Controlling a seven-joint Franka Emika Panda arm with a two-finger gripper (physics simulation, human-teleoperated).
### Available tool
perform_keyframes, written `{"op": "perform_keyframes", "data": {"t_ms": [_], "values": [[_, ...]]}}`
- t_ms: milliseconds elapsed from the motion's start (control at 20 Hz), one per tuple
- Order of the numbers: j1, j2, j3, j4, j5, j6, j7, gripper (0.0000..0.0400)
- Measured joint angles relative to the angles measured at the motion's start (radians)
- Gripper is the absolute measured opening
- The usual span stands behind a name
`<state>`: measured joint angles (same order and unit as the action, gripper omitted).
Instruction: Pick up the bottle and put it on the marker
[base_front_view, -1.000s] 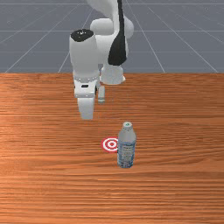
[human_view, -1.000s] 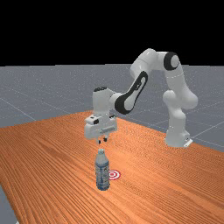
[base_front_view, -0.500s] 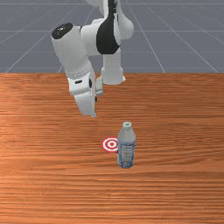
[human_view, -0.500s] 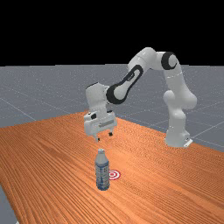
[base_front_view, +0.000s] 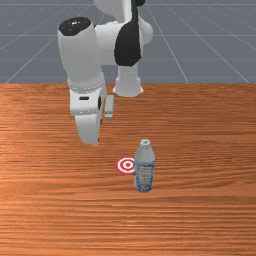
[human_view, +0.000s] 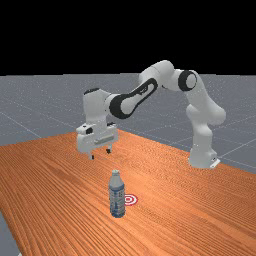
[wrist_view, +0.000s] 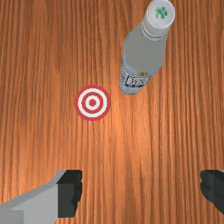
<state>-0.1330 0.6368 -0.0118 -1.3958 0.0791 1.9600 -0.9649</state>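
In the far view my gripper (human_view: 100, 154) hangs above the table, higher than the bottle and off to its left. Its two fingers stand wide apart in the wrist view, where the gripper (wrist_view: 141, 192) is open with only table beneath it. The bottle (base_front_view: 144, 170), with a white cap and blue label, stands upright in the front view; the hand is up and to its left there. Beside the bottle (wrist_view: 144, 52) lies the flat red-and-white ring marker (wrist_view: 92, 103). That marker (human_view: 130, 200) is just right of the bottle (human_view: 117, 195) in the far view.
The wooden table (human_view: 190, 215) spreads under the arm. My arm's base (human_view: 202, 155) stands at the far view's right, and the table's edge runs along that view's left side.
My hand has moved toward the far view's left and the front view's left, and its tilt has changed. The fingers have spread apart. The bottle and marker have stayed in place.
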Motion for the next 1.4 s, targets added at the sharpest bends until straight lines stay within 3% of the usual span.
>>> {"op": "perform_keyframes", "data": {"t_ms": [50,200,250,1100,1200,1250,1400], "values": [[0.033,0.071,-0.033,0.138,-0.07,-0.133,0.056,0.04],[0.009,0.107,-0.006,0.195,-0.019,-0.149,0.023,0.04],[0.01,0.136,-0.007,0.251,-0.022,-0.198,0.028,0.04],[0.011,0.108,-0.011,0.202,-0.011,-0.17,0.058,0.04],[0.048,0.096,-0.044,0.179,-0.088,-0.153,0.087,0.04],[0.02,0.099,0.0,0.188,-0.043,-0.165,-0.018,0.04],[0.045,0.09,0.008,0.172,-0.046,-0.158,0.0,0.04]]}}
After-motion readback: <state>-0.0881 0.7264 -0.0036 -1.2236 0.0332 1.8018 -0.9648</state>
